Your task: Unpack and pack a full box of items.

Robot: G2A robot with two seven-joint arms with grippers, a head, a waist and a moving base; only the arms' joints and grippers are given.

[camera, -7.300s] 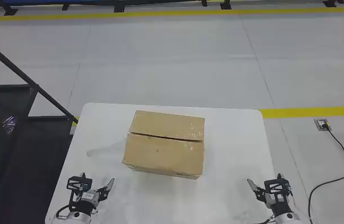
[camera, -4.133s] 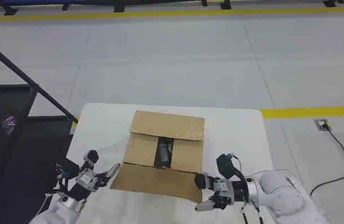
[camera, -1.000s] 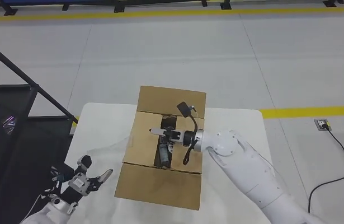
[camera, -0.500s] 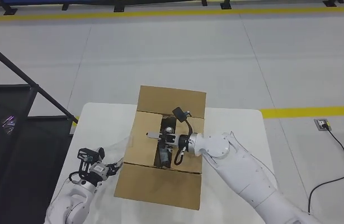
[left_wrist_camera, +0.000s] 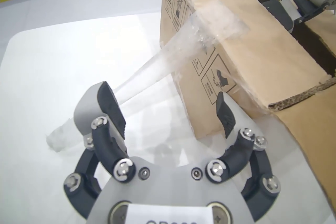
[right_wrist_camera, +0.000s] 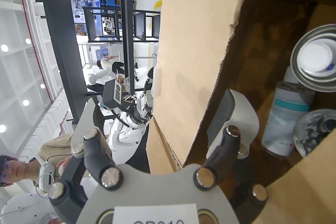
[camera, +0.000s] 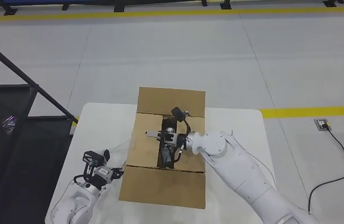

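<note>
**Right gripper straddling a flap of the open box**

The cardboard box (camera: 160,187) is sitting mid-table (camera: 239,134) with its flaps open, cans (right_wrist_camera: 313,59) and a bottle (right_wrist_camera: 284,114) showing inside. The right gripper (camera: 163,140) is straddling one inner flap, fingers wide and not pinching. The left gripper (left_wrist_camera: 162,93) is hovering, spread wide, beside the box's near left corner, where clear tape (left_wrist_camera: 199,33) is trailing down to the table

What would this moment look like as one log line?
stage: unpacking | box: outer flaps open | right gripper: open, straddling inner flap | left gripper: open, beside box corner | cans: inside box
</note>
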